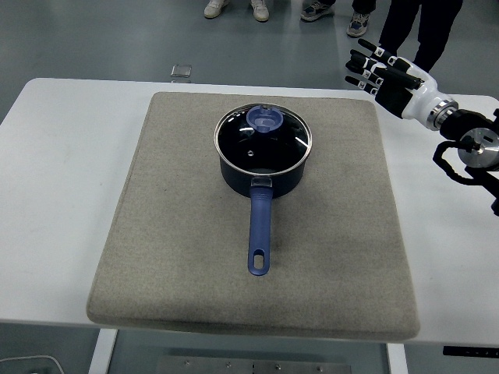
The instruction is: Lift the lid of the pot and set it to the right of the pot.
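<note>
Near edge of the white surface [54,234] runs along the bottom, carrying a large grey mat [195,288] that covers most of its middle. On the mat sits a dark blue pot [262,178], toward the far half, its long blue handle [260,234] pointing straight back at the camera and ending in a hanging hole. The lid [263,139] is on the pot — glass with a metal rim, seated flat, with a blue knob [264,119] just past its centre on the far side. Mat to the right of the pot is bare. Right robot hand [382,74] hovers above the far right corner of the mat, well apart from the pot, fingers spread and extended, holding nothing; black arm with a white wrist section leads off the right edge. Beyond the surface — legs and shoes of people [413,23] standing on the grey floor.
</note>
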### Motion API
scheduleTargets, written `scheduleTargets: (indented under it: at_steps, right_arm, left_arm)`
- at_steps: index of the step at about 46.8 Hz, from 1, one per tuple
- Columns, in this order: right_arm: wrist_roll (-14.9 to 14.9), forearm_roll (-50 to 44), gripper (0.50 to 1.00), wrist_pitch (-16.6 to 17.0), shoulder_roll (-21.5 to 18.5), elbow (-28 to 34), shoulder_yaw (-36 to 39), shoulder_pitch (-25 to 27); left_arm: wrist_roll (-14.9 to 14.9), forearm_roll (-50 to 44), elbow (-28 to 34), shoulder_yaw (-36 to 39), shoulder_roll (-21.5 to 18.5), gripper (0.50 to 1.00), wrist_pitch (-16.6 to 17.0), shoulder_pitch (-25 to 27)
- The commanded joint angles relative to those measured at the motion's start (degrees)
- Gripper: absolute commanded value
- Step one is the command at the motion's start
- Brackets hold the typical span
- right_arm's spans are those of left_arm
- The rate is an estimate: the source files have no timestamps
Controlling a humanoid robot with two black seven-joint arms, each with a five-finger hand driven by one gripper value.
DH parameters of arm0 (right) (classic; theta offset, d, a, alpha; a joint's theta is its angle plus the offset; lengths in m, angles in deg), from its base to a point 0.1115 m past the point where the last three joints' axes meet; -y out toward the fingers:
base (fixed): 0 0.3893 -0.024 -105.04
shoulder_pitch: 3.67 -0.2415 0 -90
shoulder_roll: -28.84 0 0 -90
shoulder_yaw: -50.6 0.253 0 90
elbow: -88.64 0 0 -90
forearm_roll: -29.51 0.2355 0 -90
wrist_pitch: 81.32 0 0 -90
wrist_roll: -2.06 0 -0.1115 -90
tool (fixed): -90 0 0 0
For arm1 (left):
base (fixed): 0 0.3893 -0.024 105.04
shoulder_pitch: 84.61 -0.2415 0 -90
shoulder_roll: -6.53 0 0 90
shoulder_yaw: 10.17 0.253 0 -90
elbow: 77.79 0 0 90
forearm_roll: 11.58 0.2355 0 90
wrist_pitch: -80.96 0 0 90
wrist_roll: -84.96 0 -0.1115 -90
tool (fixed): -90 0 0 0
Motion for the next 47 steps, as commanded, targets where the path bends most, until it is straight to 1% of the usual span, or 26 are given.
scheduleTargets:
  at_steps: [1,26,28,34,47]
  right_arm:
    - [-0.01,0.0,0.926,0.0,-0.01,-0.01,0.07,0.08]
    - [0.08,0.0,0.926,0.18,0.52,-0.01,0.16,-0.01]
    - [0.17,0.0,0.926,0.7,0.52,-0.01,0.16,-0.01]
    - [0.25,0.0,0.926,3.78,0.43,-0.01,0.25,0.08]
    - [0.43,-0.88,0.926,4.4,0.52,0.17,0.07,0.08]
  left_arm:
    - [0.01,-0.01,0.0,0.01,0.0,1.0,0.0,-0.01]
    - [-0.08,-0.01,0.27,-0.34,0.0,1.0,0.0,0.17]
    - [-0.08,-0.01,0.27,-0.34,0.0,1.0,0.0,0.17]
    - [-0.08,-0.01,0.27,-0.43,0.0,1.0,0.0,0.08]
    - [-0.08,-0.01,0.27,-0.43,0.0,1.0,0.0,0.17]
